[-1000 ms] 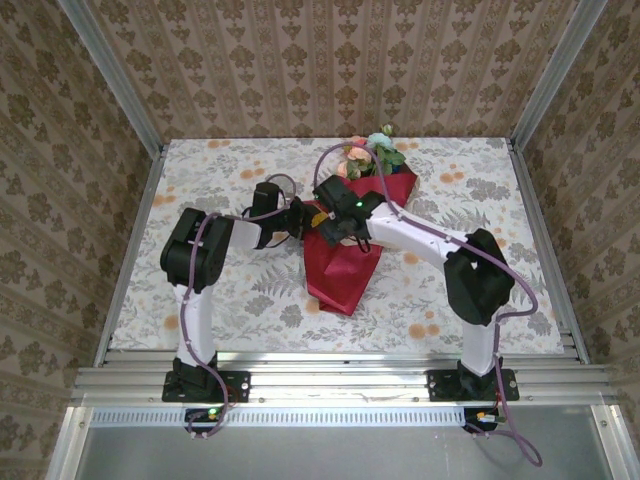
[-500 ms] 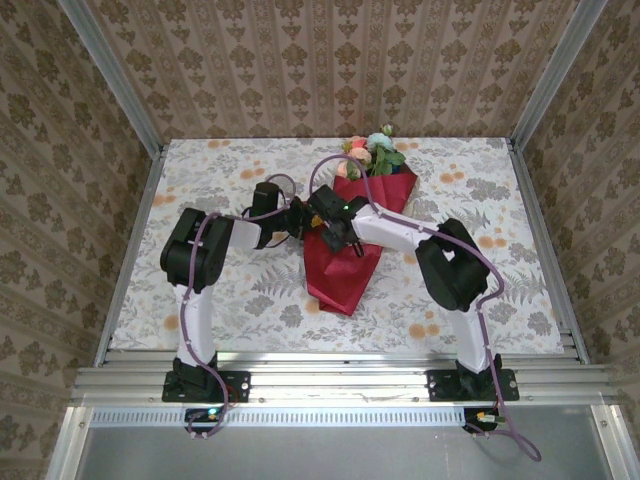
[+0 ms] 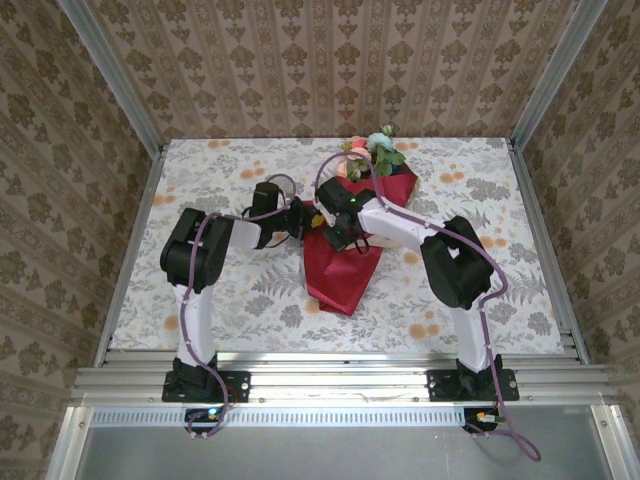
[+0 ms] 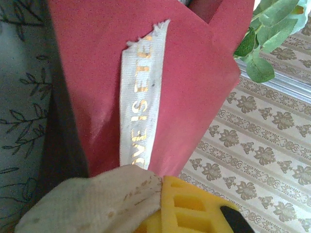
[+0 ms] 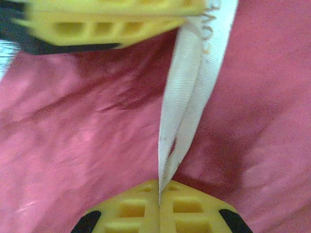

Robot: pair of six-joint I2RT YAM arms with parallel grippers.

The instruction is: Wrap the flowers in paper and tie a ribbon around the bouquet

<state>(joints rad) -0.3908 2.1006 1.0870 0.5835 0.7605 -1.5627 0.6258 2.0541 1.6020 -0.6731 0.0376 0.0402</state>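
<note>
Our right arm point(image 3: 455, 265) has folded its elbow inward. At mid surface point(image 3: 230, 300), the right gripper point(image 5: 159, 194) and left gripper point(image 3: 302, 222) pinch the ribbon point(image 5: 187, 104). We judge it soft, slippery and best held near its ends. It crosses the bouquet point(image 3: 345, 270), whose flowers point(image 3: 368, 152) reach the far edge.

Bench point(image 3: 220, 190): the bouquet point(image 3: 345, 270) lies on it at mid-width, narrow end toward the near edge, wide end toward the far edge.

The flowers point(image 3: 372, 153) project from the wide end, close to the far edge.

The left gripper point(image 3: 300, 222) sits at the bouquet's left side. The right gripper point(image 3: 335, 236) is just beside it, over the bouquet's middle.

In the left wrist view, the ribbon point(image 4: 141, 102) lies flat on the paper point(image 4: 194, 87), one end free on the sheet and the other running into the left gripper point(image 4: 153, 191).

In the right wrist view, the ribbon point(image 5: 189, 97) runs over the paper point(image 5: 73, 145) from the pinched right gripper point(image 5: 159, 206) to the left gripper point(image 5: 107, 19).
</note>
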